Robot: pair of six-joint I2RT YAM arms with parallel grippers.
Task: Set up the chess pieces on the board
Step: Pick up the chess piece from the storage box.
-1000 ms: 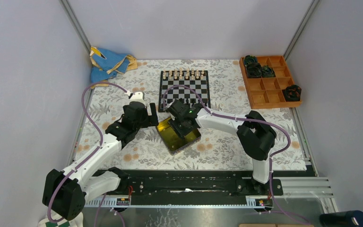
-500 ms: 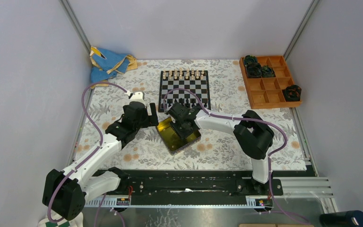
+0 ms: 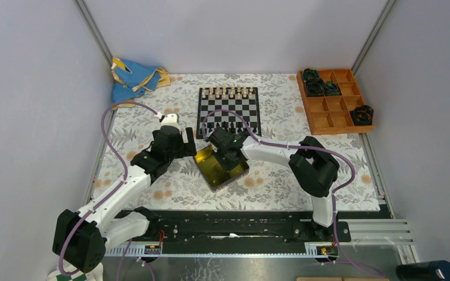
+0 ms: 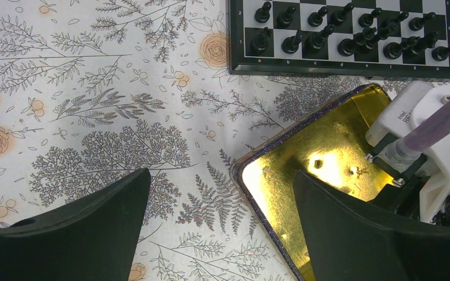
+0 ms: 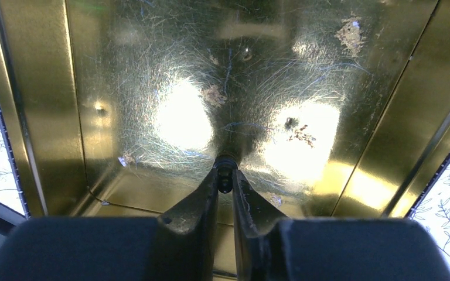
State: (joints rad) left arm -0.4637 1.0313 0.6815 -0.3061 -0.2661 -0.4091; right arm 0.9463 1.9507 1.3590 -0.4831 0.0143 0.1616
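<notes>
The board, black-and-white with a thin black frame, lies at the back middle, cream chess pieces on its far rows. Black chess pieces fill its near rows. My right gripper reaches down into the yellow tin. In the right wrist view the gripper is shut on a tiny black chess piece just above the tin's floor. My left gripper hangs open over the tin's left corner and holds nothing.
A floral cloth covers the table. At the back right an orange compartment tray holds dark round lumps. A blue cloth lies crumpled at the back left. Cage posts and grey walls close in the sides.
The right gripper's jaws have closed from partly open onto the black piece in the tin, and that arm shifted slightly left. The left arm has not moved.
</notes>
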